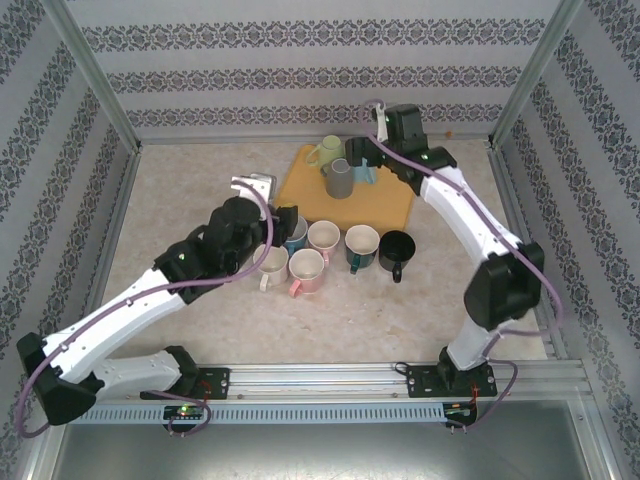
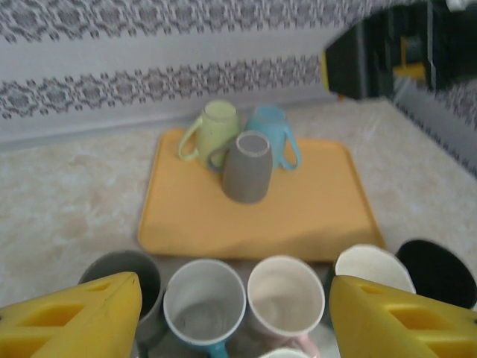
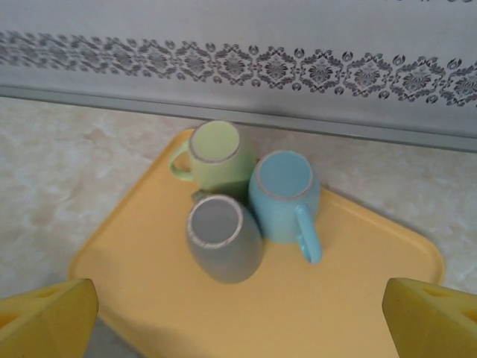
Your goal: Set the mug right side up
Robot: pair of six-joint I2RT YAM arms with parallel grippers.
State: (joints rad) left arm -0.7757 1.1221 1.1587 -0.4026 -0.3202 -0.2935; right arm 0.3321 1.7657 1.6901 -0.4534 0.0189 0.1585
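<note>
**Three overturned mugs on the tray, right gripper spread wide**

The right gripper [image 3: 235, 292] hangs with its blocky yellow fingers [image 3: 45, 313] far apart, holding nothing. Just ahead of it and lower down lies a smooth orange-yellow tray [image 3: 350, 298] with rounded corners. Three glossy mugs stand base-up on it in a tight cluster. A pale green mug [image 3: 216, 153] is farthest from the gripper. A light blue mug [image 3: 283, 192] sits beside that, its handle pointing back toward the gripper, and a grey mug [image 3: 222, 240] is nearest. This wrist camera shows a paler ring round each base, too fine to make out from overhead.

The left gripper [image 2: 235, 289] is only partly open and empty, above a row of upright mugs [image 2: 204, 302] on the mottled beige table [image 2: 67, 201]. The tray lies beyond them. Its camera looks into their round mouths, and the overhead view adds a front pair [image 1: 307, 270] nearer the arm.
</note>
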